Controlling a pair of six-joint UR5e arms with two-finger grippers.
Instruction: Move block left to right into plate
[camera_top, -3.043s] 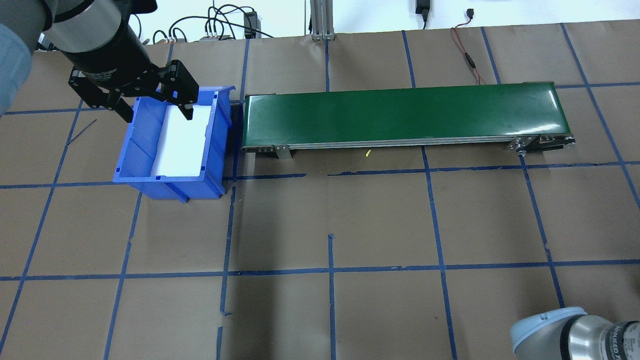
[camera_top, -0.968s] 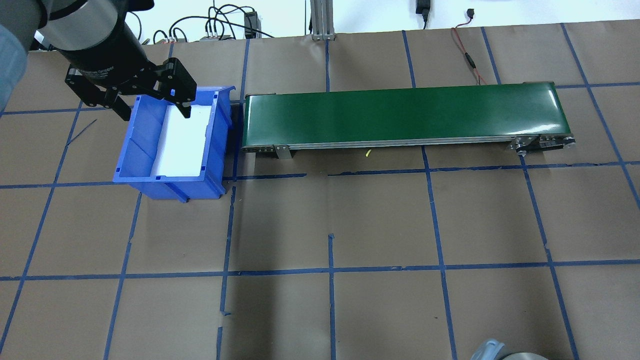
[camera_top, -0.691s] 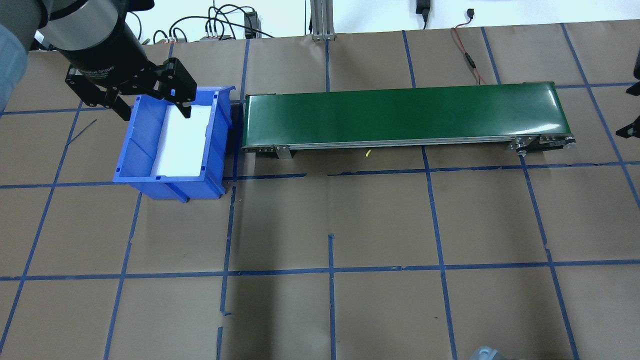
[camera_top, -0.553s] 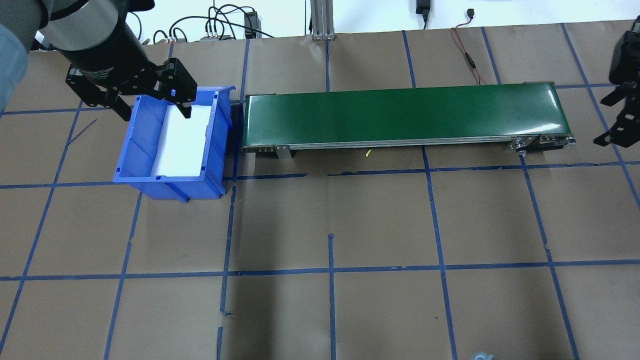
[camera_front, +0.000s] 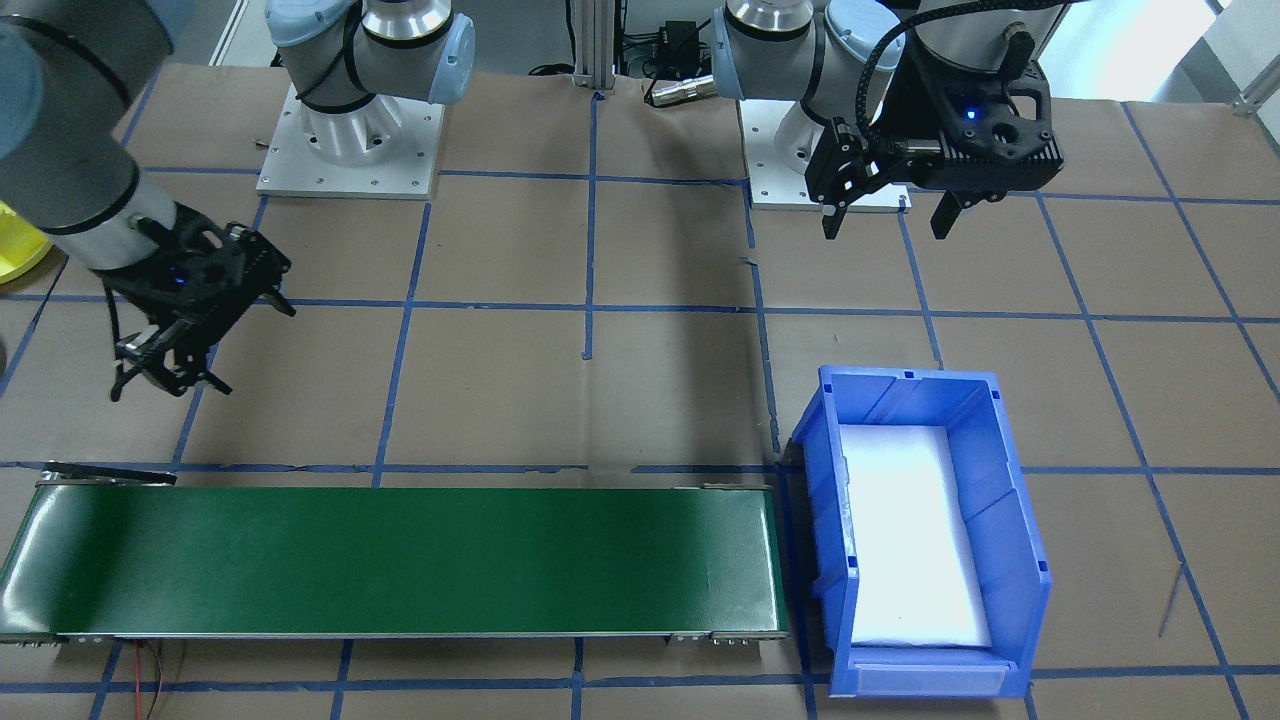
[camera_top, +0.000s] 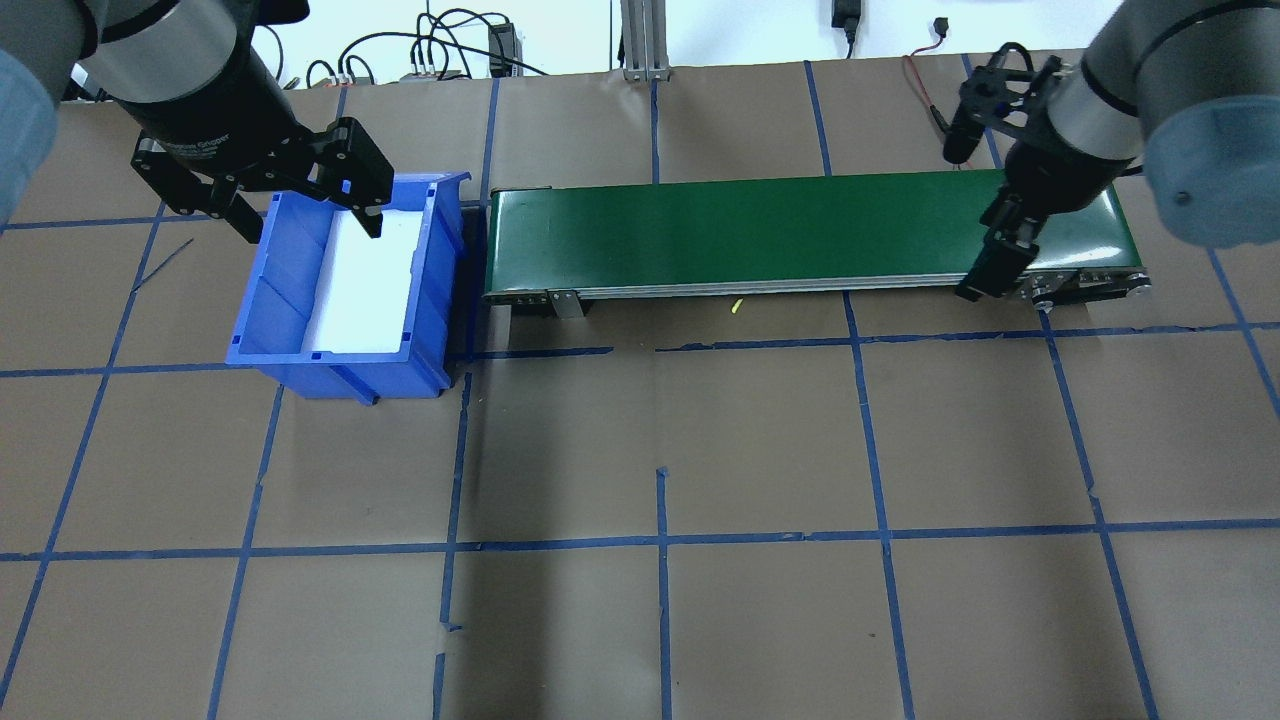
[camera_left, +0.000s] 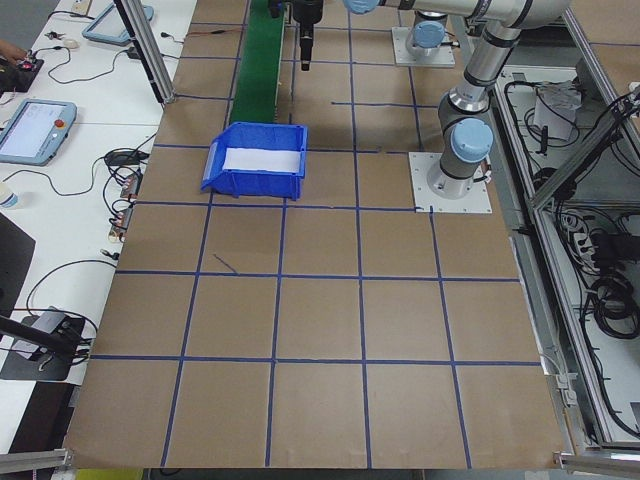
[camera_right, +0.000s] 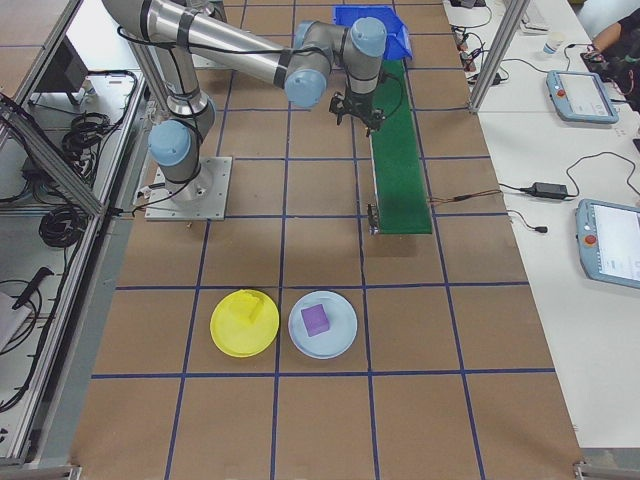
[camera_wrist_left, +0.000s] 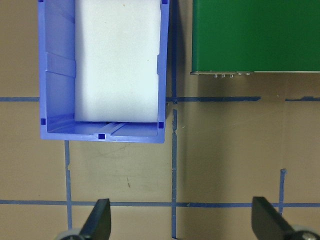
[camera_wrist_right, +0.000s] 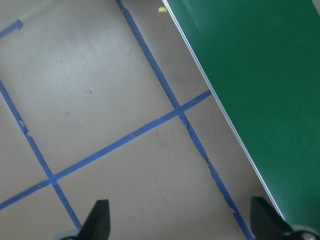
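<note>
Desk (camera_top: 760, 440): brown paper, blue tape grid. Conveyor belt (camera_top: 800, 225): dark green, silver frame. Bin (camera_top: 275, 300): blue, white liner inside. Plate (camera_right: 226, 340): bright yellow, yellow block (camera_right: 246, 309) on it. Second plate (camera_right: 338, 330): pale blue, with purple block (camera_right: 315, 319). Both tools black (camera_front: 885, 215) (camera_front: 165, 375).

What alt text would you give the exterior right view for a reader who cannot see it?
The near right arm's gripper hangs open over the green conveyor belt, with the blue bin at the belt's far end. On the near table sit a yellow plate holding a yellow block, and a pale blue plate holding a purple block.
</note>
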